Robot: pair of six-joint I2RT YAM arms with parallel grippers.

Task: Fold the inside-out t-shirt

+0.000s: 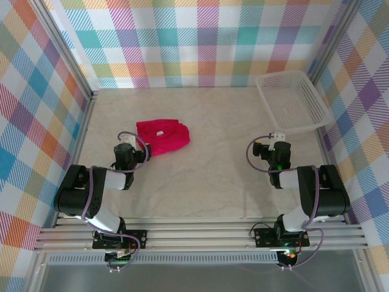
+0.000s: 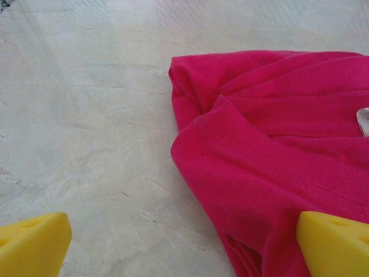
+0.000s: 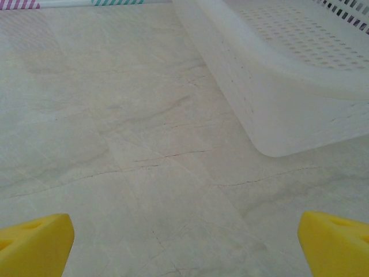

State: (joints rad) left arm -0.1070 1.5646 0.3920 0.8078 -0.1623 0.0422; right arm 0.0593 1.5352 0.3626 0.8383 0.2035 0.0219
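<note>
Basket (image 3: 271, 104) upper right, well apart from crumpled t-shirt (image 1: 163, 136) centre-left, long axis left-right; left gripper (image 2: 184, 245), right gripper (image 3: 184, 242) both spread, empty.

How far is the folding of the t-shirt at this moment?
Done: nothing visible; the t-shirt lies crumpled on the table. In hand: nothing; the left gripper is open at its edge, the right gripper is open near the basket. Left: spreading it flat and every fold.
</note>
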